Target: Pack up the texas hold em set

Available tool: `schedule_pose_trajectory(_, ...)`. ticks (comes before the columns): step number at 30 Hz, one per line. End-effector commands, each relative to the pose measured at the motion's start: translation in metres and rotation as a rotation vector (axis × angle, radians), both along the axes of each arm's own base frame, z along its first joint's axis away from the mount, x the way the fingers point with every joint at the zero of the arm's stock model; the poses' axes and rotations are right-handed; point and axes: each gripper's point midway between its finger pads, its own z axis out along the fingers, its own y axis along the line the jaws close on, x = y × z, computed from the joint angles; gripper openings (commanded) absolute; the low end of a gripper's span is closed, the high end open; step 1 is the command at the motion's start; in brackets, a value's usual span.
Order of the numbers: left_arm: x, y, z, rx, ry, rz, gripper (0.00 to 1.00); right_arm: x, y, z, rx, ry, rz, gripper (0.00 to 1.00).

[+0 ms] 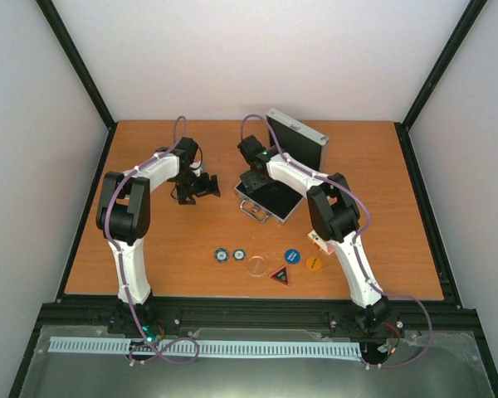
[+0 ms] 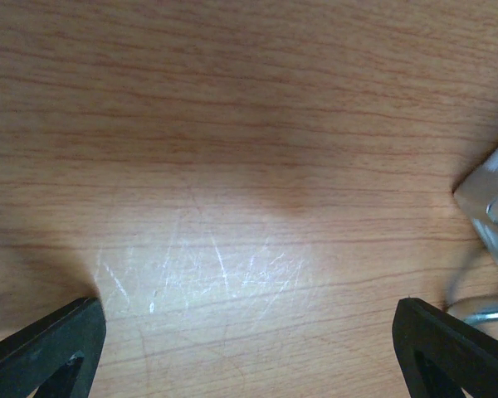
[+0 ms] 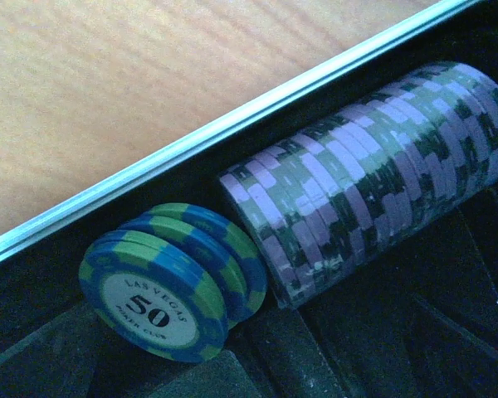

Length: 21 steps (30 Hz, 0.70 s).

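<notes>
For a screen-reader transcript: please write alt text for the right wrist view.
A row of poker chips stands on edge in the black-lined silver case: blue-and-green chips marked 50 in front, purple ones behind. Wooden table shows beyond the case's rim.

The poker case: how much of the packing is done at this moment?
Done: purple chips and blue chips sit in the open case. In hand: nothing; the right gripper hangs open over the case, the left gripper open beside it. Left: two loose chips, round buttons, a triangular button, then closing the lid.
</notes>
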Motion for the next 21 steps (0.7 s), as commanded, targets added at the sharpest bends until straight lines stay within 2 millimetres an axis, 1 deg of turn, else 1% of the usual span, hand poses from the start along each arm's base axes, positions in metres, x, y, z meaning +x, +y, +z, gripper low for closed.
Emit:
schedule_pose_trajectory(1,-0.008,0.012,-0.018,0.044,0.049,0.008,0.98,-0.052,-0.012,-0.029,-0.065,0.17,0.071,1.0)
schedule_pose_trajectory(7,-0.007,0.01,-0.022,0.035,0.057,0.008,0.98,-0.081,-0.017,-0.027,-0.047,0.207,0.117,1.0)
schedule_pose_trajectory(10,-0.005,0.009,-0.02,0.033,0.052,0.008,0.98,-0.087,-0.017,-0.022,-0.024,0.212,0.138,1.0)
schedule_pose_trajectory(13,-0.004,0.009,-0.019,0.031,0.051,0.011,0.98,-0.085,-0.005,-0.008,0.031,0.207,0.164,1.0)
schedule_pose_trajectory(16,-0.001,0.008,-0.018,0.025,0.044,0.015,0.98,-0.084,0.013,0.007,0.117,0.217,0.199,1.0)
schedule_pose_trajectory(19,0.0,0.007,-0.017,0.018,0.04,0.015,0.98,-0.083,0.029,0.017,0.178,0.237,0.237,1.0)
schedule_pose_trajectory(21,0.0,0.006,-0.017,0.017,0.034,0.015,0.98,-0.087,0.037,0.018,0.221,0.262,0.262,1.0)
